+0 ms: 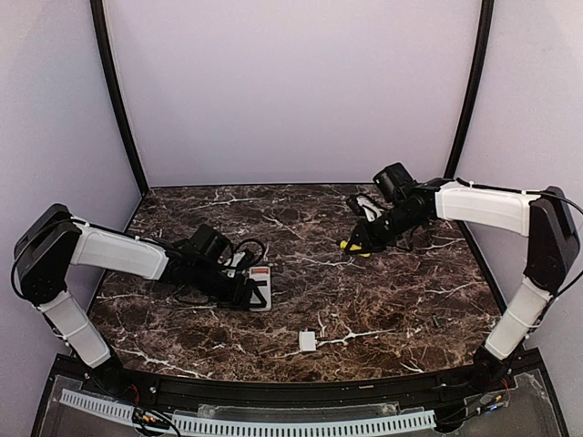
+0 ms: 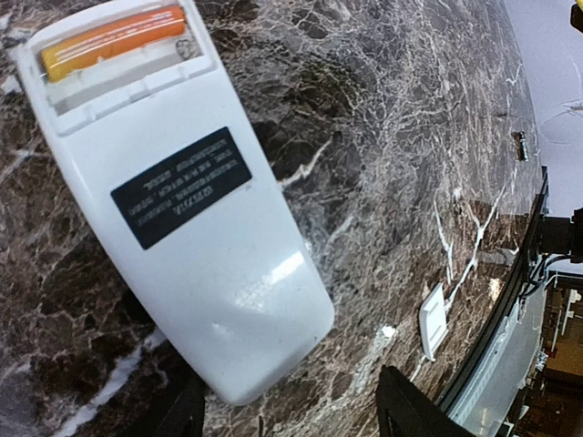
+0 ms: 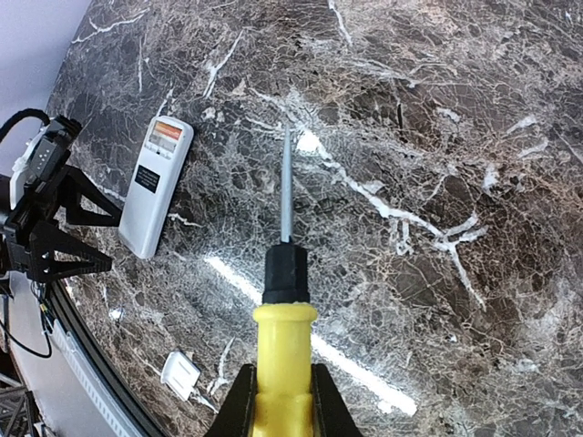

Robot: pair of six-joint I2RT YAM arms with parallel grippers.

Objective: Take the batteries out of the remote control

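Observation:
The white remote control (image 2: 196,228) lies back up on the marble table (image 2: 383,137), near my left gripper (image 1: 248,289). Its compartment is uncovered, and one orange battery (image 2: 114,38) sits in the upper slot. The slot below it looks empty. A small dark cylinder (image 2: 520,146), apparently the other battery, lies loose on the table far from the remote. My left gripper (image 2: 291,414) is open. Its fingers (image 2: 410,410) stand on either side of the remote's near end, the right one well clear of it. My right gripper (image 3: 278,387) is shut on a yellow-handled screwdriver (image 3: 284,337), held above the table.
A small white square cover piece (image 1: 307,341) lies near the front edge, between the arms. The screwdriver's shaft (image 3: 287,182) points across the table toward the left, past the remote control (image 3: 155,187). Walls close off the back and both sides.

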